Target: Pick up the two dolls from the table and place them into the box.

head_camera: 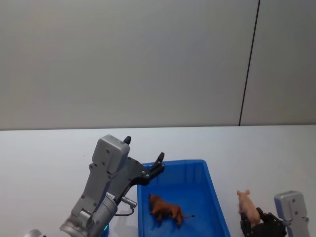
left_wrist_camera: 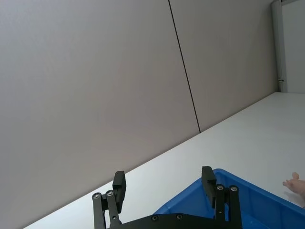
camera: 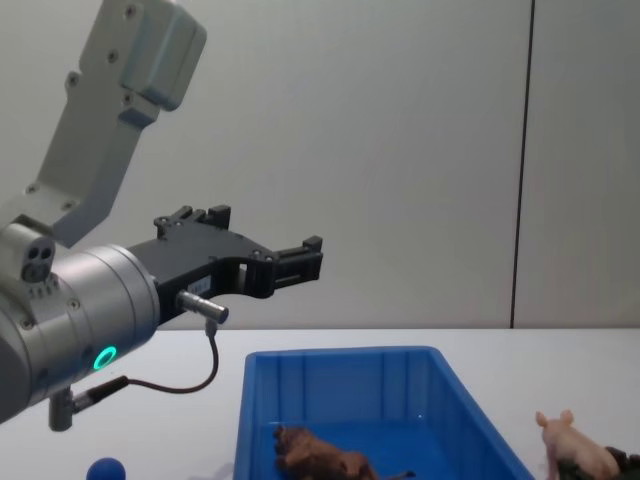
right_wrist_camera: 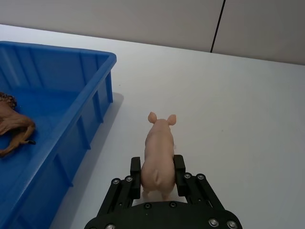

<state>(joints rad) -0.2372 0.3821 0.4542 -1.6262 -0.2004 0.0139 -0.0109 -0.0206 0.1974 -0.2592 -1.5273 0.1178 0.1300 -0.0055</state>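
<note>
1. The left tool (head_camera: 144, 150) hangs in the air over the far left corner of the box (head_camera: 182, 162). Its jaws are spread wide and hold nothing. In the head view it sits at about 10 o'clock from the brown animal (head_camera: 165, 210).
2. In the chest view the left tool (camera: 265, 235) is well above the box rim (camera: 340, 353) and points toward 3 o'clock. The left wrist view shows both black fingers (left_wrist_camera: 119, 181) apart, with the blue box (left_wrist_camera: 257, 191) below them.
3. The brown animal (camera: 315, 460) is on the box floor, near the left wall. In the right wrist view the brown animal (right_wrist_camera: 12, 126) is inside the blue wall (right_wrist_camera: 71, 62).
4. The pale pink pig (head_camera: 248, 207) stands outside the box on the white counter (head_camera: 49, 148), at about 3 o'clock from the brown animal and near the box's right wall.
5. The right tool (right_wrist_camera: 157, 167) is narrowed onto the pig (right_wrist_camera: 159, 143), with one black finger pressed on each side of its hindquarters. The pig is upright, with its head and ears pointing away from the tool.
6. In the head view the right tool (head_camera: 256, 224) sits at 6 o'clock from the pig.
7. A small blue round-topped toy (camera: 105, 470) sits on the counter at about 9 o'clock from the box, well apart from it.
</note>
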